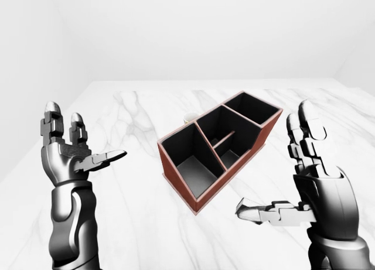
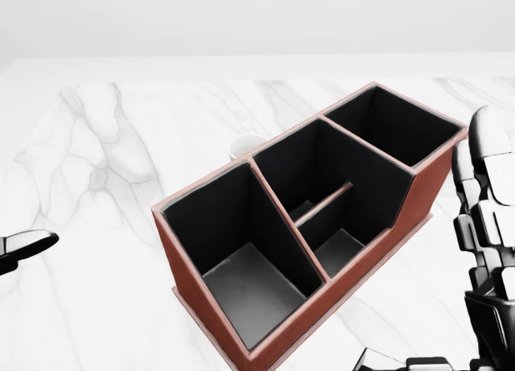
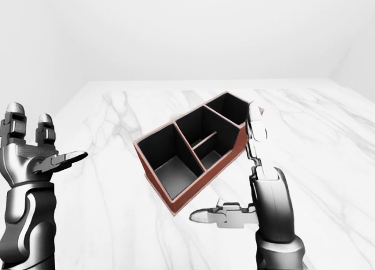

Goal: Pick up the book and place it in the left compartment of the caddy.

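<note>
Head view: boxy red-brown caddy (image 2: 322,250), black-lined.

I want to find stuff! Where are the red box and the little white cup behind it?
caddy (image 2: 366,262): head view, on its red side wall.
white cup (image 2: 245,146): head view, on its rim showing above the caddy.

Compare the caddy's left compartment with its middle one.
In the head view, the caddy holds both. The left compartment is one undivided bay, while the middle compartment is split by a thin divider. The left compartment sits nearest the view's bottom edge, showing a broad grey floor; the middle one shows only small floor patches. Both are black-lined and empty.
</note>
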Robot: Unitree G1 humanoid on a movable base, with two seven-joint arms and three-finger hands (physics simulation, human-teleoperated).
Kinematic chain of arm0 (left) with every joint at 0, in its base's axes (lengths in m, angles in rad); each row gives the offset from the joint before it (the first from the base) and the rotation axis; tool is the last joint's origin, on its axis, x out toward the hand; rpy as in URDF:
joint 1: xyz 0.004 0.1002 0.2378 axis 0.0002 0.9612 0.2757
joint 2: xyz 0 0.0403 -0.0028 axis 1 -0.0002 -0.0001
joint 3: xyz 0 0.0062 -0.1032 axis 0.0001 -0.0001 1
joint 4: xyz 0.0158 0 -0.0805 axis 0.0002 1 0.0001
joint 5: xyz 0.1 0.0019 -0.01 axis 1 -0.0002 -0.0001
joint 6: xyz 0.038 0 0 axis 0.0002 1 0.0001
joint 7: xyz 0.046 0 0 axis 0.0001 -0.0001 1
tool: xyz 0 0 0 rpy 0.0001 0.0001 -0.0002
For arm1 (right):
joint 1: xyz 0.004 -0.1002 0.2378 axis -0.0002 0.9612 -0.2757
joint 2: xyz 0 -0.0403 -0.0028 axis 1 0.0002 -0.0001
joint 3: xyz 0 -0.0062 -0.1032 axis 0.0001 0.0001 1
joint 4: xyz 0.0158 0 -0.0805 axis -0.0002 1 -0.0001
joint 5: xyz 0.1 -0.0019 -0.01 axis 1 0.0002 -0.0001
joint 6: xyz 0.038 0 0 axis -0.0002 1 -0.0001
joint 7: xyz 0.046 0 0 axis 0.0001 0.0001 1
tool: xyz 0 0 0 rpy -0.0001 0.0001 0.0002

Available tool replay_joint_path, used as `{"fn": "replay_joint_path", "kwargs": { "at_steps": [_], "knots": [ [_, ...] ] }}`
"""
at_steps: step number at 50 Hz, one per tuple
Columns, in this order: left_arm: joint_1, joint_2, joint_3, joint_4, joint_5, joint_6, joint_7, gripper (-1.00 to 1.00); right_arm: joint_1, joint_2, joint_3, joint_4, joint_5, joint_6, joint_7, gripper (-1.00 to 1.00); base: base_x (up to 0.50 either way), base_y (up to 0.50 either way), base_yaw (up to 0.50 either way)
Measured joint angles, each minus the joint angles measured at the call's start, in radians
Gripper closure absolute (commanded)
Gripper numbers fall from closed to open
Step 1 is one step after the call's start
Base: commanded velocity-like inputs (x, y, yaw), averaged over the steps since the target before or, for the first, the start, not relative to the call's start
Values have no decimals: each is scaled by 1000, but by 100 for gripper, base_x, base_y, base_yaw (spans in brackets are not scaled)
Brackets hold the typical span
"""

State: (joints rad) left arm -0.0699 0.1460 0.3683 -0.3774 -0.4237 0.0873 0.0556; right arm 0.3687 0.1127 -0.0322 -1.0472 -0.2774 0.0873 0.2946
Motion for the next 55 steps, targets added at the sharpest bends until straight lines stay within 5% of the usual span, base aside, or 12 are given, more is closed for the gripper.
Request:
{"fn": "replay_joint_path", "kwargs": {
  "at_steps": [6, 9, 27, 55],
  "knots": [
    [2, -1, 4, -13, -4, 0, -1, -100, -50, 235, -157, 0, -247, 0, 302, -100, 0, 0, 0],
    [2, 0, 5, -16, -6, 0, -1, -100, -81, 236, -224, 0, -340, 0, 404, -100, 0, 0, 0],
    [1, 1, 8, -16, -9, 0, -4, -100, -212, 236, -504, 0, -567, 0, 404, -100, 0, 0, 0],
    [-7, 10, 17, -16, -18, 0, -1, -100, -203, 236, -586, 0, -698, 0, 404, -100, 0, 0, 0]
  ]
}}
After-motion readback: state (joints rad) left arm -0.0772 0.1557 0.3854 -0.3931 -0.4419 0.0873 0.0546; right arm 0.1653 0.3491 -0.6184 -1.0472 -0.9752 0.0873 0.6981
